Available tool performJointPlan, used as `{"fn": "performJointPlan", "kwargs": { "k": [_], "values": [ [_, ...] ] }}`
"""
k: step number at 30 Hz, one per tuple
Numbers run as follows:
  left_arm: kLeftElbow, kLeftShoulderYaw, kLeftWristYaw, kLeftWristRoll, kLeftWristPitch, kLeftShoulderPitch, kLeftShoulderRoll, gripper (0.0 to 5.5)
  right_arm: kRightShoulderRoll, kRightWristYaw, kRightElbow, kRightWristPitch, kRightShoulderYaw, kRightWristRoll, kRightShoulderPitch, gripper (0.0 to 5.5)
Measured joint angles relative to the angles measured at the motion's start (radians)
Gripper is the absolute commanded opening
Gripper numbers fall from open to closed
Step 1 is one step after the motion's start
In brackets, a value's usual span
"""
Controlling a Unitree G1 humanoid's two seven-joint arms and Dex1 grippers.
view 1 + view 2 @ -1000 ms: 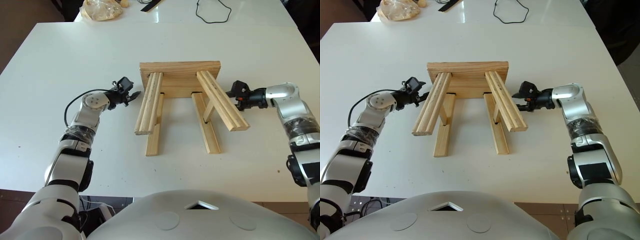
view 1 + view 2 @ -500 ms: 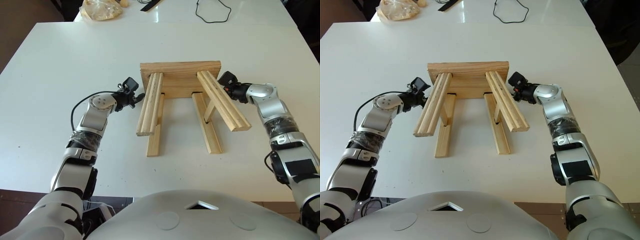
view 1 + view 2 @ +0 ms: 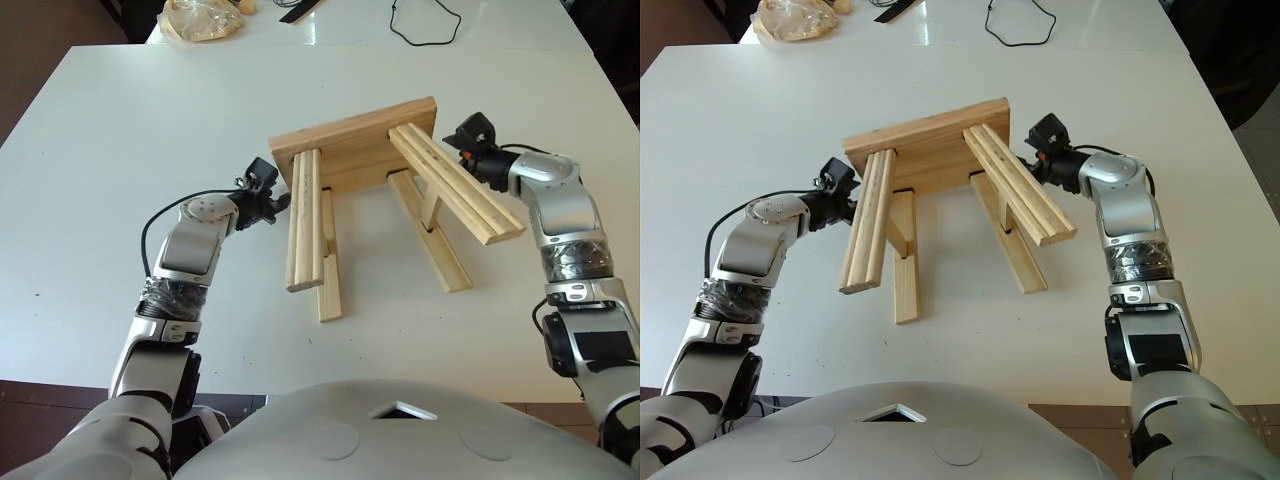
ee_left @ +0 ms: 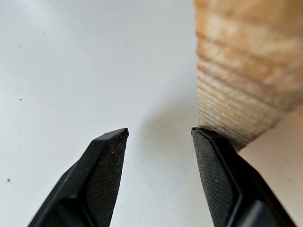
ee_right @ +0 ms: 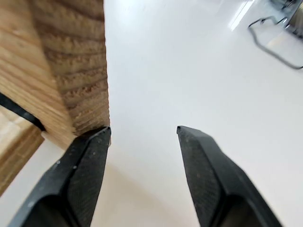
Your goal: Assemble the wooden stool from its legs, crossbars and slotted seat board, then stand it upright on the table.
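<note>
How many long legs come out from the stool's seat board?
4. The left raised leg and the right raised leg stick out above; the left lower leg and the right lower leg lie on the table below them. Others may be hidden behind these.

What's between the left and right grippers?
The wooden stool: its seat board spans the gap, left gripper at one end, right gripper at the other, as the left eye view shows.

Your left gripper (image 4: 159, 130) hovering over white table (image 4: 71, 56), fingers (image 4: 104, 165) standing apart; one fingertip touching end-grain corner of wooden stool (image 4: 246, 71), other resting clear of it.
</note>
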Motion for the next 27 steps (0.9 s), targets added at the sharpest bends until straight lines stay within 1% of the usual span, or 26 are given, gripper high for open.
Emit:
{"fn": "performJointPlan", "kwargs": {
  "k": [7, 10, 15, 22, 27],
  "values": [
    [-0.038, 0.084, 0.02, -0.009, 0.019, -0.099, -0.009, 2.5, 0.003, -0.007, -0.035, 0.003, -0.032, 0.017, -0.004, 2.58],
    [-0.069, 0.099, 0.021, -0.015, 0.033, -0.102, -0.009, 2.5, 0.004, -0.012, -0.065, 0.017, -0.049, 0.034, -0.004, 2.58],
    [-0.129, 0.113, 0.021, -0.023, 0.042, -0.106, -0.009, 2.5, 0.022, -0.043, -0.117, 0.046, -0.109, 0.071, -0.009, 2.58],
    [-0.16, 0.139, 0.024, -0.045, 0.078, -0.117, -0.013, 2.5, 0.028, -0.073, -0.218, 0.052, -0.149, 0.109, -0.048, 2.58],
    [-0.223, 0.2, 0.057, -0.073, 0.114, -0.119, -0.031, 2.5, 0.02, -0.075, -0.293, 0.061, -0.152, 0.117, -0.047, 2.58]
  ]
}}
